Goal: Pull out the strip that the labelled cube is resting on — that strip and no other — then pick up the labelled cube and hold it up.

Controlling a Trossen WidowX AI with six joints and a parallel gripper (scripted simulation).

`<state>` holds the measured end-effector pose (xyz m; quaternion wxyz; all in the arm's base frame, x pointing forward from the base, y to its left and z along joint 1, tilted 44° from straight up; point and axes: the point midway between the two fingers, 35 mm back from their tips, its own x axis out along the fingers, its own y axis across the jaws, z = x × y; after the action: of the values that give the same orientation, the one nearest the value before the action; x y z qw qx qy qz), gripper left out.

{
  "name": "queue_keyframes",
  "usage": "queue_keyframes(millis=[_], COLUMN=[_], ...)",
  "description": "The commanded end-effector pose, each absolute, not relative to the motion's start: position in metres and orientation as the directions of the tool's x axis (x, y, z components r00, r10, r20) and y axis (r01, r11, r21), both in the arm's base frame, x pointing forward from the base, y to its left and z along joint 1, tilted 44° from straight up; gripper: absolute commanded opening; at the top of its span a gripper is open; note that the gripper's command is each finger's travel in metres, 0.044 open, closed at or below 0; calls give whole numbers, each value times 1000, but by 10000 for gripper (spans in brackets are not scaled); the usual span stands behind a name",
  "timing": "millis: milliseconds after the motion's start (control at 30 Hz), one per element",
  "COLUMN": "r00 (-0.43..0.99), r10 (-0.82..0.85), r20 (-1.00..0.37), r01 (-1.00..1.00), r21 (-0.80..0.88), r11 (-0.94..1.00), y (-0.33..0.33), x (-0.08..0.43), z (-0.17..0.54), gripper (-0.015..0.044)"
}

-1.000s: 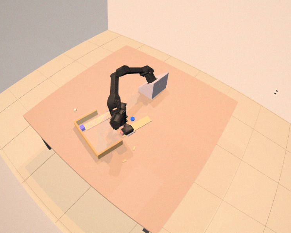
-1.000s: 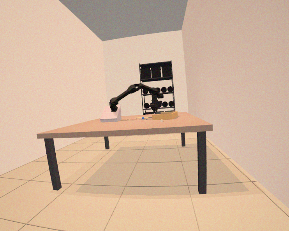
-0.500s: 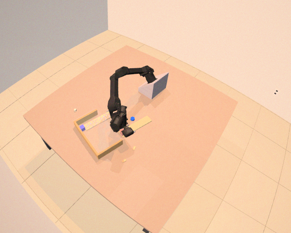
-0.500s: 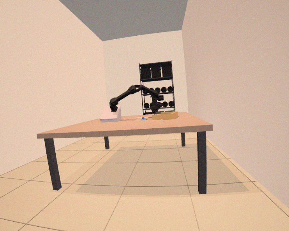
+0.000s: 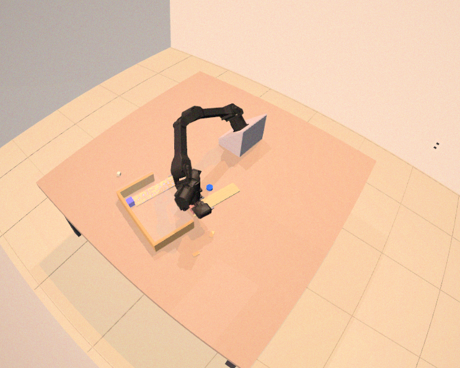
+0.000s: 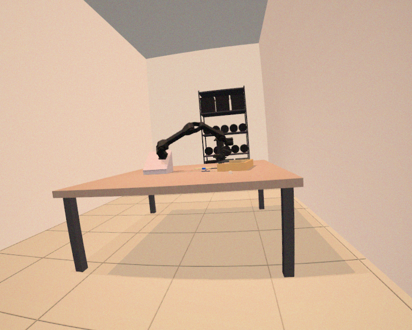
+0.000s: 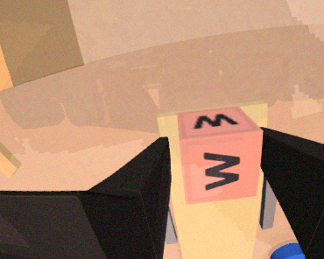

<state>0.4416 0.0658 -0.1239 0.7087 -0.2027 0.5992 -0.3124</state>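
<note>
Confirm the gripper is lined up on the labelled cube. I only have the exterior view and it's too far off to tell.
Observer: The wrist view shows the gripper straddling the W cube, one finger on each side.
Operator: Clamped?
Observer: Not clearly. A sliver of the yellow strip shows between one finger and the cube.
Operator: Strip out of the tray?
Observer: In the top view, its visible part lies outside the tray. The other strip, carrying the purple cube, is inside.
</note>
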Motion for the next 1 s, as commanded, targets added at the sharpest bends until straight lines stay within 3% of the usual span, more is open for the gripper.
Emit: queue_keyframes(millis=[0, 200, 333, 967], r00=[87, 87, 87, 83], r10=[-685, -685, -685, -688], r20=[-723, -723, -723, -721], r01=[200, 200, 200, 189], r21=[-661, -661, -661, -666], r11=[723, 723, 723, 721], y=[66, 66, 67, 80], x=[442, 442, 440, 382], z=[-124, -124, -122, -87], gripper=[138, 98, 0, 0])
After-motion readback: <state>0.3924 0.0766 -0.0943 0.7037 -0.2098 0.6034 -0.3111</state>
